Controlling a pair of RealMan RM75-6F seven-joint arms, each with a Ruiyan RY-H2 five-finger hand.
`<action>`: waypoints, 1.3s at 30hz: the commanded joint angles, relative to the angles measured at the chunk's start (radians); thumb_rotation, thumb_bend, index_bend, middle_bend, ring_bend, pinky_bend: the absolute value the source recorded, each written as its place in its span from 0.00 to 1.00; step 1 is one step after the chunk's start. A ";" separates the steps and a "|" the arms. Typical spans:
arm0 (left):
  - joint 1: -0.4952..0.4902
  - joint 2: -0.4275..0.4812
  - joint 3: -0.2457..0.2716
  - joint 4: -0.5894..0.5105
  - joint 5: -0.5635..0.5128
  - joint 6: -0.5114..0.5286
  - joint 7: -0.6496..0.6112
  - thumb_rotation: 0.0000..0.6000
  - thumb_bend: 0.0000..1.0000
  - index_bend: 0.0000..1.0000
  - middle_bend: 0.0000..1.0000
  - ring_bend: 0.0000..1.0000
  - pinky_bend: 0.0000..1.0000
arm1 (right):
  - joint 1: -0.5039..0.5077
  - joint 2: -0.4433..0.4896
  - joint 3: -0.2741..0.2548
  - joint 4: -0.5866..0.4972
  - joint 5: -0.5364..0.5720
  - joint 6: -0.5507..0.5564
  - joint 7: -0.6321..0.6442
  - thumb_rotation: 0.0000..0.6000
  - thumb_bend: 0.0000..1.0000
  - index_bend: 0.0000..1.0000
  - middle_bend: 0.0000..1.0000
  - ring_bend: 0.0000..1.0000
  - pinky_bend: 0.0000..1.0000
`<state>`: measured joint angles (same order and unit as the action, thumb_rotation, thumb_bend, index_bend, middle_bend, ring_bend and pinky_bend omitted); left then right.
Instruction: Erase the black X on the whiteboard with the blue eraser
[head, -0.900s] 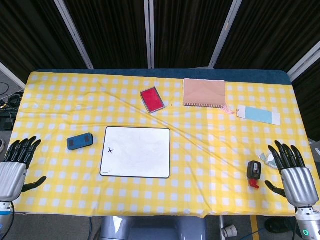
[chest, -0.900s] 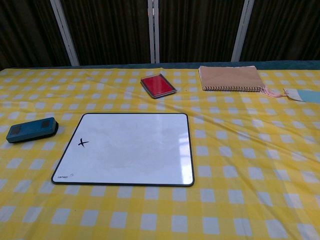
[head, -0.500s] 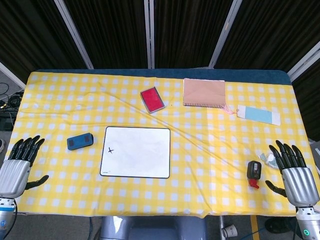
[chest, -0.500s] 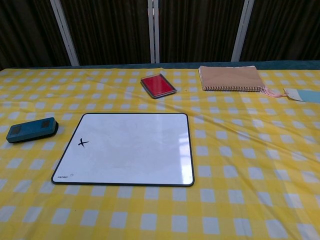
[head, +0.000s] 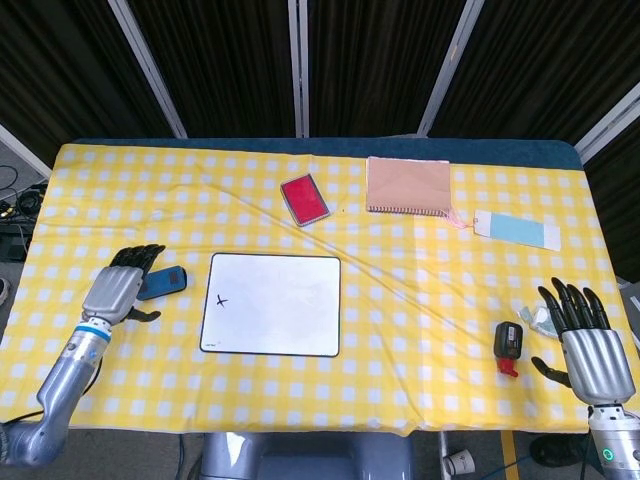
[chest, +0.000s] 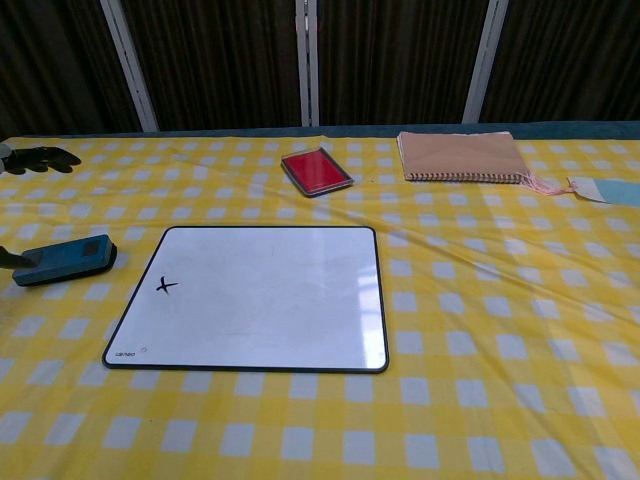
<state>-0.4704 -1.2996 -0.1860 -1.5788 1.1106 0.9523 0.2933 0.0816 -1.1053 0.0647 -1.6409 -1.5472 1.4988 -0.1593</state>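
Both hands empty, fingers spread: left hand (head: 120, 284) over blue eraser (head: 165, 281), right hand (head: 588, 351) at table edge

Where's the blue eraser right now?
In the head view the eraser lies on the table's left side, just left of the whiteboard, with the left hand over its left end.

Silver-backed left hand (head: 122, 287) and right hand (head: 587, 350) with black fingers, grey forearms, blue band at left wrist, green ring light at right.
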 joint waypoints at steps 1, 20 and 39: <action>-0.062 -0.064 -0.016 0.085 -0.071 -0.055 0.051 1.00 0.10 0.12 0.12 0.12 0.18 | 0.003 -0.004 0.002 0.007 0.009 -0.009 -0.002 1.00 0.00 0.00 0.00 0.00 0.00; -0.127 -0.189 0.030 0.381 -0.073 -0.152 -0.062 1.00 0.11 0.28 0.25 0.24 0.36 | -0.001 -0.011 0.004 0.023 0.048 -0.016 -0.019 1.00 0.00 0.00 0.00 0.00 0.00; -0.124 -0.187 0.029 0.368 -0.070 -0.118 -0.094 1.00 0.16 0.49 0.44 0.40 0.55 | 0.003 -0.011 0.006 0.029 0.059 -0.026 -0.008 1.00 0.00 0.00 0.00 0.00 0.00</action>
<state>-0.5964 -1.4986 -0.1542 -1.1909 1.0322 0.8258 0.2094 0.0846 -1.1158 0.0707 -1.6124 -1.4882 1.4726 -0.1675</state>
